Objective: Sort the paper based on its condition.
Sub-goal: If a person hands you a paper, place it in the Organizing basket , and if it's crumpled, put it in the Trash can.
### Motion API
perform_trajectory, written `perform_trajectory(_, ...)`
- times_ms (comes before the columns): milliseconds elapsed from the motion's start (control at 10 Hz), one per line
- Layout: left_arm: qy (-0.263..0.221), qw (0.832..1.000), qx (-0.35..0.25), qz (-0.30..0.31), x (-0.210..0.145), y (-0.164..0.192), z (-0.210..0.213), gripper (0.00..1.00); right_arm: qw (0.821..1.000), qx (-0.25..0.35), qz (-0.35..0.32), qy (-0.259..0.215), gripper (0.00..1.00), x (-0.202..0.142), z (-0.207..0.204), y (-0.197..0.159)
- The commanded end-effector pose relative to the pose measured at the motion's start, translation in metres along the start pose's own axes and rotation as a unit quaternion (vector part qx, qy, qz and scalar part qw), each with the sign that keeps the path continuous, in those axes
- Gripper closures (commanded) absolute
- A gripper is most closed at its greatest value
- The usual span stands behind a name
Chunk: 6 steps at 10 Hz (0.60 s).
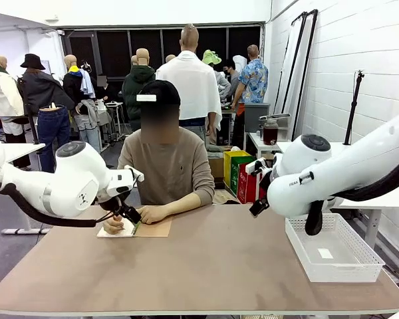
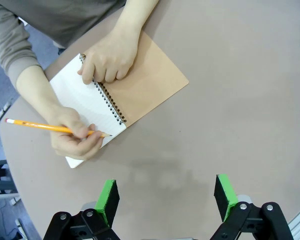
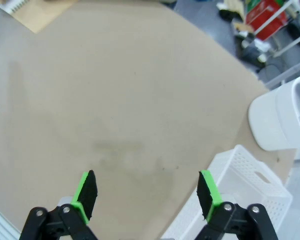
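Gaping empty, the left fingers (image 2: 108, 200) hover near the white page (image 2: 82, 97) of the notebook (image 2: 145, 90), while the right fingers (image 3: 85, 192), also apart, hang farther from it.

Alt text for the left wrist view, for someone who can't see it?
A person's hand holds a yellow pencil to an open spiral notebook on the brown table, the other hand steadying it. The left gripper hangs open above bare tabletop.
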<state>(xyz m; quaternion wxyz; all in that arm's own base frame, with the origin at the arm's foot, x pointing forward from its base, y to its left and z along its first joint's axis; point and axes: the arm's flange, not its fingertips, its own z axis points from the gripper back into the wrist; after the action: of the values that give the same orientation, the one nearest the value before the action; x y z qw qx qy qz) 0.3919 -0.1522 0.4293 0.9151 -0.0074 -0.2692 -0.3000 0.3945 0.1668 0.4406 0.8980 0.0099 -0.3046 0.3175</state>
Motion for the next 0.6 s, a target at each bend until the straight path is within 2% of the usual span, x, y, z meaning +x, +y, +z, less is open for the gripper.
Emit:
perform_trajectory(0, 0.002, 1.000, 0.001, -0.005, 0.012, -0.001, 0.037, 0.00, 0.999, 0.032, 0.014, -0.010, 0.00, 0.008, 0.028, 0.001)
perform_trajectory(500, -0.037, 0.999, 0.009, 0.005, 0.020, 0.001, 0.097, 0.00, 0.997, 0.015, 0.052, -0.055, 0.00, 0.023, 0.095, 0.011)
